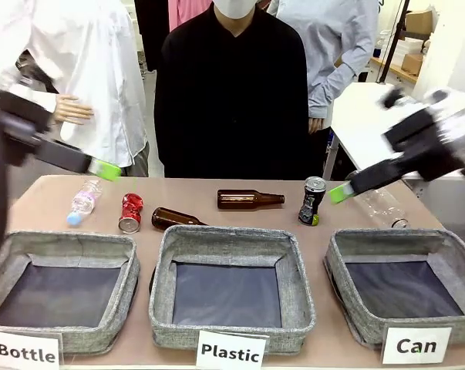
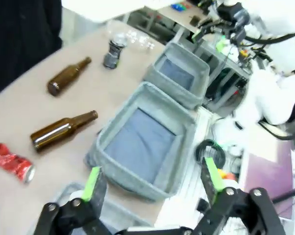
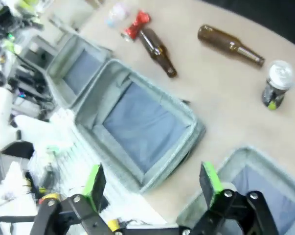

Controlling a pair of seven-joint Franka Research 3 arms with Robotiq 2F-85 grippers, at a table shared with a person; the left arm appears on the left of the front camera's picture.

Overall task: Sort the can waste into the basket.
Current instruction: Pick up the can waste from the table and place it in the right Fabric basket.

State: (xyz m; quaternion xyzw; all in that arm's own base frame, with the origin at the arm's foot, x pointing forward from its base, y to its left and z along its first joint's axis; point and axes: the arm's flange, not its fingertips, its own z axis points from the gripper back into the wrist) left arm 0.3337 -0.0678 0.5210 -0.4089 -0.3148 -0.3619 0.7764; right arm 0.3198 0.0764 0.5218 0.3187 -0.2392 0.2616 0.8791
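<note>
Centre-left in the front view, the crushed, shiny red can [image 1: 130, 213] lies on the smooth tan table [image 1: 240, 220]. The slim black can [image 1: 312, 201] stands upright centre-right. The square grey woven basket [image 1: 342, 289] sits lower right. The left gripper [image 2: 152, 178] and right gripper [image 3: 152, 180] have their green-padded fingers spread wide, empty.

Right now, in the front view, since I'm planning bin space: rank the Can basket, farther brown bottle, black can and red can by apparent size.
1. Can basket.
2. Farther brown bottle.
3. Black can and crushed red can: too alike to rank.
</note>
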